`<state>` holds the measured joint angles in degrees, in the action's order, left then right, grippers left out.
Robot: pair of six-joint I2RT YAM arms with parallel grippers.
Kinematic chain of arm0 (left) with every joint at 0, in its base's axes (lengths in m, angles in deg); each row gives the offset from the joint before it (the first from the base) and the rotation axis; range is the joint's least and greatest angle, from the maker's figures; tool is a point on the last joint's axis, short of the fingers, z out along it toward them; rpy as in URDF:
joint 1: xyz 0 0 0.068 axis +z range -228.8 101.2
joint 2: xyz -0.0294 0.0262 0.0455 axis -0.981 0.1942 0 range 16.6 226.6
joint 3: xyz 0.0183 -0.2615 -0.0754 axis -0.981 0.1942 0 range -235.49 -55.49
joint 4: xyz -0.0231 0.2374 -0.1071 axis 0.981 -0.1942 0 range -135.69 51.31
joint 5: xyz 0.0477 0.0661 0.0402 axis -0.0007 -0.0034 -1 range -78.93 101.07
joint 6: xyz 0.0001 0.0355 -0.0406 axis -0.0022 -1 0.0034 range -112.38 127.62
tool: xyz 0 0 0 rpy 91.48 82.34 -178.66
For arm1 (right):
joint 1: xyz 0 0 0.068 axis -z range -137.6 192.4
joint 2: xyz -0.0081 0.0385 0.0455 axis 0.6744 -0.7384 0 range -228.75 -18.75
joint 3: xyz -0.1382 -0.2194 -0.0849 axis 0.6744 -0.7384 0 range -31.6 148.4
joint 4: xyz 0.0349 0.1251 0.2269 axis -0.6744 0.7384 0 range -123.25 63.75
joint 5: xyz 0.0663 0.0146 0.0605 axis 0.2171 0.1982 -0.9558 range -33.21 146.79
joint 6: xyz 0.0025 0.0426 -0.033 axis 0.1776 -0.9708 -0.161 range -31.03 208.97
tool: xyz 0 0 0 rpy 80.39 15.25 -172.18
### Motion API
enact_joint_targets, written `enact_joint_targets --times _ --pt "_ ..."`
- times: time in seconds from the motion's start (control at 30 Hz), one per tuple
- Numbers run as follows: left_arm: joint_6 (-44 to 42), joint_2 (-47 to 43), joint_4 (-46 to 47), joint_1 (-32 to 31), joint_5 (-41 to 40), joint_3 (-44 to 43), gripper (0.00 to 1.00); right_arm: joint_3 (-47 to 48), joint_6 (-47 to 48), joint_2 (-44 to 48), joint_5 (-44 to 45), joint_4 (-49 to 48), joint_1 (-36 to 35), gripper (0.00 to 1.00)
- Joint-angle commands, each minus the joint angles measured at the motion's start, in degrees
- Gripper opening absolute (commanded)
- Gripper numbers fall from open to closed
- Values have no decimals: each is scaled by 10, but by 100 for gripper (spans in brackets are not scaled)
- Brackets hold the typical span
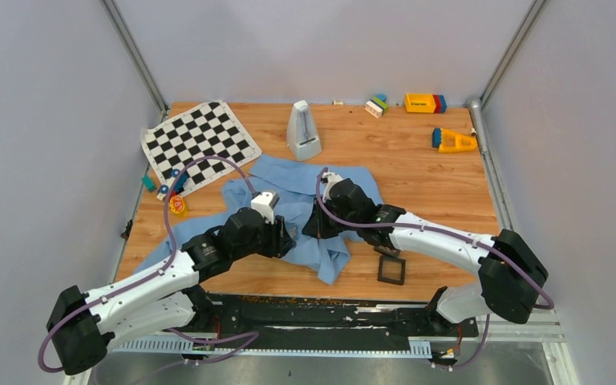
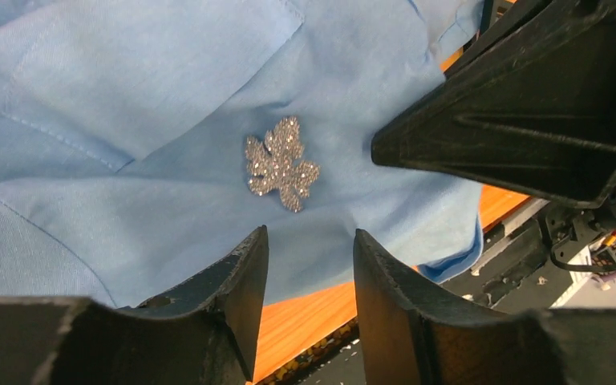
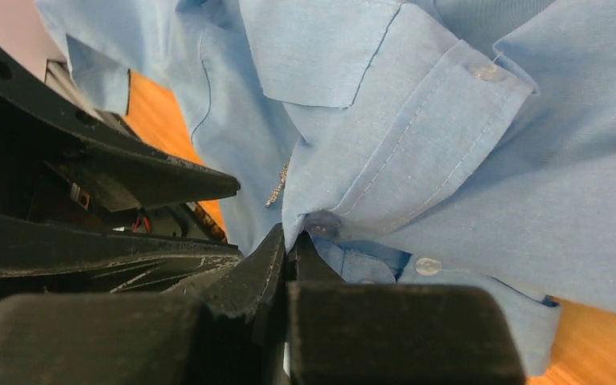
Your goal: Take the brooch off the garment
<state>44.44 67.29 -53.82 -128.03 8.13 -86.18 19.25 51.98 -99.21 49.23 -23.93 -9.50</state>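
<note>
The garment, a light blue shirt, lies crumpled mid-table between both arms. The brooch, a silver glittery leaf, is pinned to the shirt cloth just beyond my left gripper, which is open with nothing between its fingers. My right gripper is shut on a fold of the shirt's buttoned edge beside a button. In the right wrist view the brooch shows edge-on just above the pinch. In the top view the left gripper and the right gripper meet over the shirt; the brooch shows there as a small greyish patch between them.
A checkered mat lies at the back left and a grey metronome stands behind the shirt. A black square frame sits by the right arm. Toy blocks and a yellow-blue piece are at the back right. Small toys lie left.
</note>
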Motion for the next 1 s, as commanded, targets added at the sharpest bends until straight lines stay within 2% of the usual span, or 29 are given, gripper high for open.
enact_joint_targets --times 0.0,0.2,0.37,0.57,0.7,0.9,0.97 --pt "29 -15 1 -8 -26 -14 53 -12 16 25 -65 -43 -1 0" --pt "18 -9 2 -8 -53 -16 52 -21 14 21 -86 -49 -1 0" --pt "-19 33 -24 -8 -65 -61 52 -26 16 25 -92 -54 -1 0" --pt "-55 82 0 -14 -4 -83 56 -25 12 25 -82 -55 -2 0" --pt "-51 109 -16 -17 -6 -86 47 -25 7 24 -82 -55 -2 0" --pt "-36 111 -28 -17 -6 -68 40 -29 7 26 -75 -55 -2 0" --pt "-31 102 -27 -17 -11 -58 30 -31 8 27 -71 -53 -2 0"
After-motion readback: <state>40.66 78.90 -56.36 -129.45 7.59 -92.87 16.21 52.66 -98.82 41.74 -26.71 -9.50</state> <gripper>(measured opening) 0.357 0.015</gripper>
